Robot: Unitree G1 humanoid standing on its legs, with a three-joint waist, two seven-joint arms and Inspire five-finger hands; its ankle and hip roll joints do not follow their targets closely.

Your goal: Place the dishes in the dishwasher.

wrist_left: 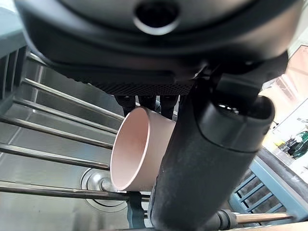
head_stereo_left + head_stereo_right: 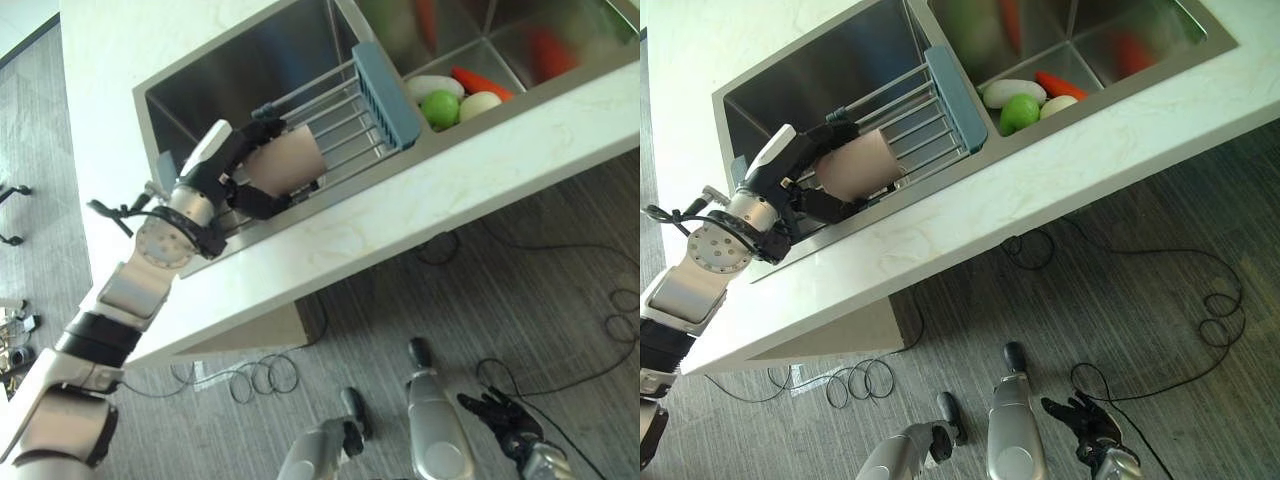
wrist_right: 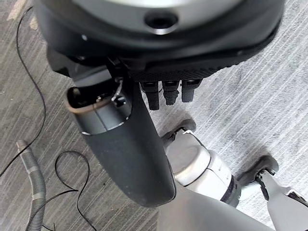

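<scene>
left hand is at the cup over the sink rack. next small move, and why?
Probably close the left hand on the pink cup. The left hand already has fingers and thumb open round it, the cup lies on its side over the rack bars in the sink, and the rack's blue end frame stands close beside it. The right hand hangs idle above the floor.

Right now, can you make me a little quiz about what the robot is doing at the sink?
1. True or false: the left hand is curled round a pink cup.
2. Where is the cup? A) on the floor B) over the rack in the sink C) among the vegetables
3. Fill in: the right hand hangs low over the ____.

Key: 1 false. 2 B. 3 floor.
</scene>
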